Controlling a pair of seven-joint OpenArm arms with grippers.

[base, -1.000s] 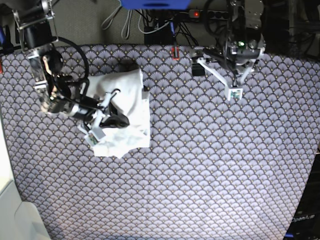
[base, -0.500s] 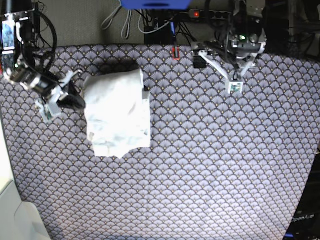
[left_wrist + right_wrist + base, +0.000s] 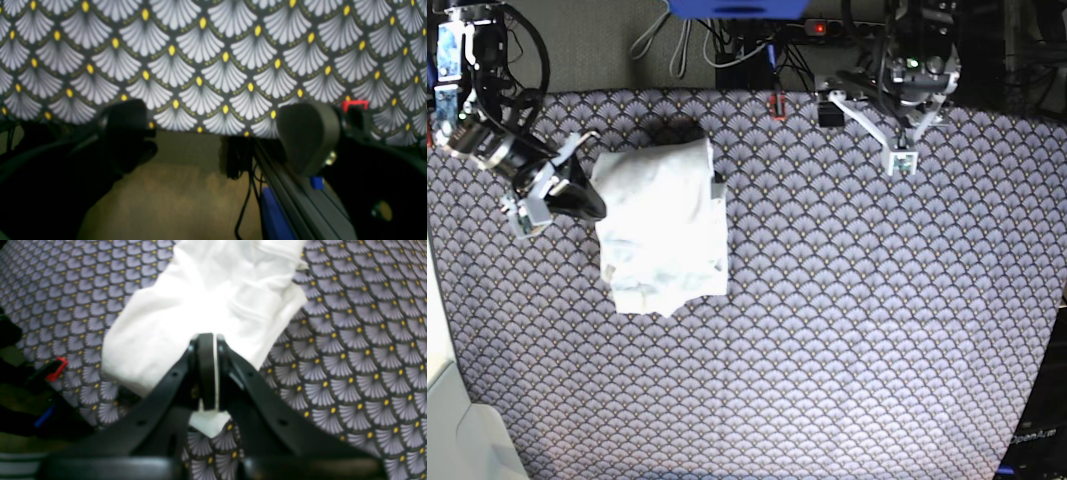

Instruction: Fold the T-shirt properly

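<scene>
The white T-shirt [image 3: 665,225] lies folded into a rough rectangle on the patterned cloth at the back left. In the right wrist view it [image 3: 213,300] fills the upper middle, and its near corner pokes out under my fingers. My right gripper [image 3: 585,202] [image 3: 207,373] is shut, its tip at the shirt's left edge. A thin white line shows between the pads; I cannot tell if cloth is pinched. My left gripper [image 3: 899,150] [image 3: 217,130] is open and empty, hanging over the table's back edge, far right of the shirt.
A small red clip [image 3: 775,105] sits at the cloth's back edge. Cables and a power strip [image 3: 827,28] lie behind the table. A white object [image 3: 457,430] stands at the front left corner. Patterned cloth [image 3: 847,340] covers the table.
My right gripper came off the top of the shirt, pulled back left, then edged back to its left edge. The left gripper drew slightly toward the back.
</scene>
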